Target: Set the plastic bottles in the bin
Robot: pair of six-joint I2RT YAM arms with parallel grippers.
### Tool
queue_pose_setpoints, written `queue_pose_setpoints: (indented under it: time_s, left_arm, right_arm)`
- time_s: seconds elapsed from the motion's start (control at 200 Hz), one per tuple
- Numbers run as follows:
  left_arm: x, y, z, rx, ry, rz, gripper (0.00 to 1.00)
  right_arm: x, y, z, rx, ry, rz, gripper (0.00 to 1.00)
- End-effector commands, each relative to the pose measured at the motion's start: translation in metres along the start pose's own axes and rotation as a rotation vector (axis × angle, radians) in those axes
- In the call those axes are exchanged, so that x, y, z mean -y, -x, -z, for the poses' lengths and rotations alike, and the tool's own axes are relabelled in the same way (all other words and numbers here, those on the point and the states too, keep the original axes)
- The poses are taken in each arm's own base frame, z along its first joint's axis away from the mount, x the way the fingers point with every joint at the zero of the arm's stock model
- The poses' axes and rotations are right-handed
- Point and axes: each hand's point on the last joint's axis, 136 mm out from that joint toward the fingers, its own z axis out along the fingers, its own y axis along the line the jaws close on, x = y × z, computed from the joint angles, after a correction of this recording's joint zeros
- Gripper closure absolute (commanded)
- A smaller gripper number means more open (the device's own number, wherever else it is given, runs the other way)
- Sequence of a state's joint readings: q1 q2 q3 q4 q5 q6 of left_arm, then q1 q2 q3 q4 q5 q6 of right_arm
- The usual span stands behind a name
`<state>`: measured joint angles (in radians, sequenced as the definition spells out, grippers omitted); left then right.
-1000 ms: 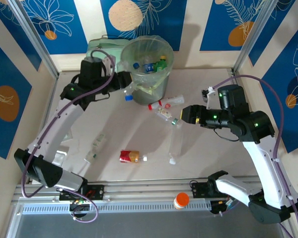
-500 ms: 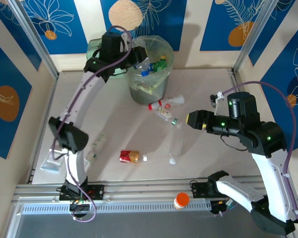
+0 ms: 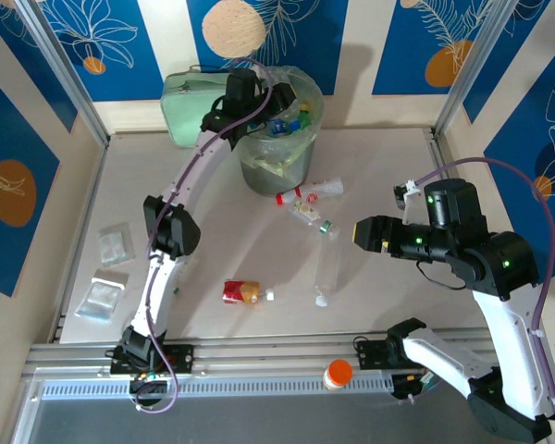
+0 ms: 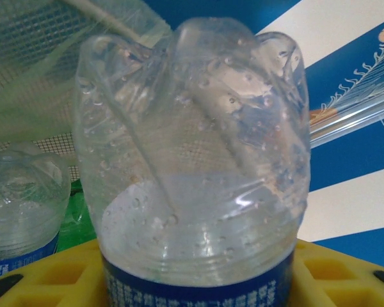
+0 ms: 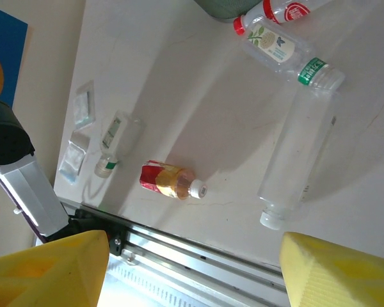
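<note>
My left gripper (image 3: 259, 104) reaches over the rim of the bin (image 3: 279, 165), opening around a clear bottle with a blue label (image 4: 192, 160); its yellow fingers (image 4: 345, 275) flank the label. Inside the bin lie another blue-labelled bottle (image 4: 22, 204) and a green one (image 3: 303, 116). On the table lie a red-capped bottle (image 3: 310, 191), a white-labelled bottle (image 3: 310, 215), a tall clear bottle (image 3: 326, 268) and a red-and-yellow bottle (image 3: 242, 292). A small green-capped bottle (image 5: 115, 144) lies further left. My right gripper (image 3: 359, 231) hovers open to the right of them, with nothing between its fingers.
A mint-green case (image 3: 190, 102) stands behind the bin on the left. Two clear plastic packets (image 3: 114, 245) lie near the table's left edge. An orange-capped white jar (image 3: 338, 374) sits on the front rail. The left arm stretches along the table's left half.
My left arm has swung from the left of the bin up over its rim, carrying the blue-labelled bottle. The right gripper has drifted slightly right and down, still open.
</note>
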<state>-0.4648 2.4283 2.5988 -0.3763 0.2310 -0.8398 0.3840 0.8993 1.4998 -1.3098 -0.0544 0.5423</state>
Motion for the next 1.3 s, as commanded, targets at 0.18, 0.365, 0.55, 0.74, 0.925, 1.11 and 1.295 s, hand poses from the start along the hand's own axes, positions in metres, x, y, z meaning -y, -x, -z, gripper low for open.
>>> queue_pose_setpoints:
  time_s: [0.18, 0.365, 0.55, 0.74, 0.925, 1.11, 1.295]
  left_arm:
    - [0.024, -0.001, -0.009, 0.047, -0.061, -0.017, 0.29]
    - [0.028, 0.005, -0.002, 0.067, -0.046, -0.037, 0.17]
    - [0.055, 0.022, 0.022, 0.093, -0.094, -0.075, 0.17]
    - [0.095, 0.040, 0.072, 0.105, -0.132, -0.164, 0.17]
    - [0.104, 0.039, 0.134, 0.066, -0.019, -0.233, 0.18]
    - [0.079, 0.010, 0.203, 0.016, 0.119, -0.203, 0.19]
    - [0.044, -0.034, 0.271, -0.036, 0.225, -0.194, 0.19]
  right_arm:
    - [0.005, -0.004, 0.009, 0.009, -0.025, 0.062, 0.28]
    - [0.004, 0.000, 0.008, 0.016, -0.020, 0.076, 0.28]
    - [-0.003, 0.009, 0.011, 0.038, -0.006, 0.089, 0.28]
    - [-0.012, 0.021, 0.006, 0.045, 0.026, 0.076, 0.28]
    - [-0.015, 0.033, -0.013, 0.029, 0.036, 0.045, 0.29]
    - [-0.014, 0.049, -0.040, 0.010, 0.028, -0.046, 0.29]
    - [0.001, 0.051, -0.096, -0.080, -0.042, -0.034, 0.29]
